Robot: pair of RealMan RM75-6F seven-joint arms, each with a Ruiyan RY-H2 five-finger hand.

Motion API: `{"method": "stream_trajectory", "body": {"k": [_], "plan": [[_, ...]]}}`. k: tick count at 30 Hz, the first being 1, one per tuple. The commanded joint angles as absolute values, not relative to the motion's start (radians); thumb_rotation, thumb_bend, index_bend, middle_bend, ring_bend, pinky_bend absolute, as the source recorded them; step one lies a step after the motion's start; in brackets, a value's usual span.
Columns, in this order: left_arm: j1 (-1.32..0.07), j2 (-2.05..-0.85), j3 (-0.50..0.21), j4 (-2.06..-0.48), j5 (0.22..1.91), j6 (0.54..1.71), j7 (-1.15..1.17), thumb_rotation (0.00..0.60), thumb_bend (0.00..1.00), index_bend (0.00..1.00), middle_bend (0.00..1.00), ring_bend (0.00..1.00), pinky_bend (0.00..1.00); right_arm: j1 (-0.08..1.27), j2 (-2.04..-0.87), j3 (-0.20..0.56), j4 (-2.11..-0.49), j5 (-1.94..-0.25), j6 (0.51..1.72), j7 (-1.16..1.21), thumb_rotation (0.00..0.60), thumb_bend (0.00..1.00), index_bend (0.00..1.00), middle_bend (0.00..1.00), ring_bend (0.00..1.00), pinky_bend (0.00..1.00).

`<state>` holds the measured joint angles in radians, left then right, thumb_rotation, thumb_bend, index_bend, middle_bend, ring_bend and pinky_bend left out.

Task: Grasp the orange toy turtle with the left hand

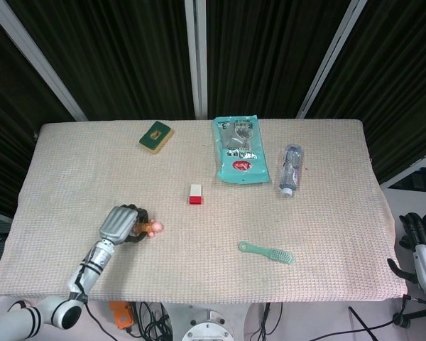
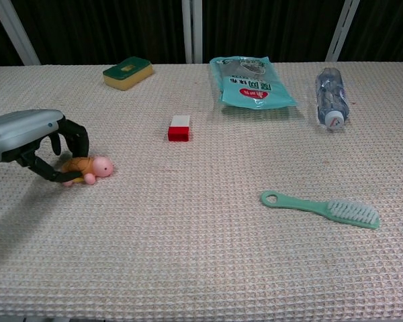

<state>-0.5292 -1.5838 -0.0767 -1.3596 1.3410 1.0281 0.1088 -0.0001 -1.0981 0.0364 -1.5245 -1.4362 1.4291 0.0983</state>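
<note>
The orange toy turtle (image 2: pixel 88 167) with a pink head lies on the table's near left part, also seen from the head camera as the turtle (image 1: pixel 150 227). My left hand (image 2: pixel 33 139) reaches in from the left. Its dark fingers (image 2: pixel 75 138) curl over the shell and the thumb presses from the near side, so the hand grips the turtle, which still rests on the cloth. From above, the left hand (image 1: pixel 118 223) covers most of the shell. My right hand (image 1: pixel 419 233) hangs off the table's right edge, holding nothing.
A red and white block (image 2: pixel 178 127) sits mid-table. A green brush (image 2: pixel 321 208) lies at the near right. At the back are a green-yellow sponge (image 2: pixel 127 72), a teal pouch (image 2: pixel 250 82) and a lying water bottle (image 2: pixel 331 98).
</note>
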Motion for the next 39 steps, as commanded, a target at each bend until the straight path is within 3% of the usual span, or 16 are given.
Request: {"method": "stream_trajectory", "body": {"k": [1,6,13,16,20,23,33,39], "plan": [[-0.531,-1.585,-0.078,-1.356,1.338,1.023,0.103,0.600,0.33,0.68,0.67,0.50,0.50,0.000,-1.098,0.037,-1.525,-1.437,1.429,0.099,0.600,0.17,0.00,0.00,0.00,0.00],[-0.532,-1.588,-0.078,-1.349,1.323,1.013,0.107,0.600,0.35,0.75,0.75,0.57,0.54,0.000,-1.098,0.038,-1.526,-1.437,1.432,0.099,0.600,0.17,0.00,0.00,0.00,0.00],[-0.530,-1.587,-0.079,-1.355,1.315,1.016,0.109,0.600,0.35,0.74,0.75,0.57,0.54,-0.001,-1.098,0.038,-1.524,-1.436,1.432,0.099,0.600,0.17,0.00,0.00,0.00,0.00],[-0.529,-1.576,-0.073,-1.367,1.329,1.019,0.099,0.600,0.30,0.60,0.67,0.49,0.52,-0.001,-1.098,0.038,-1.524,-1.435,1.432,0.099,0.600,0.17,0.00,0.00,0.00,0.00],[-0.529,-1.555,-0.068,-1.390,1.353,1.025,0.062,0.600,0.24,0.39,0.49,0.31,0.46,-0.002,-1.098,0.038,-1.522,-1.433,1.431,0.099,0.600,0.17,0.00,0.00,0.00,0.00],[-0.527,-1.546,-0.066,-1.399,1.367,1.037,0.058,0.600,0.23,0.33,0.41,0.24,0.41,-0.002,-1.098,0.038,-1.522,-1.434,1.433,0.100,0.600,0.17,0.00,0.00,0.00,0.00],[-0.533,-1.540,-0.062,-1.408,1.344,1.011,0.079,0.600,0.24,0.38,0.41,0.22,0.40,-0.002,-1.100,0.039,-1.521,-1.435,1.434,0.099,0.600,0.17,0.00,0.00,0.00,0.00],[-0.535,-1.555,-0.071,-1.393,1.315,1.006,0.103,0.600,0.37,0.53,0.53,0.35,0.47,-0.002,-1.099,0.039,-1.522,-1.434,1.433,0.099,0.600,0.17,0.00,0.00,0.00,0.00]]}}
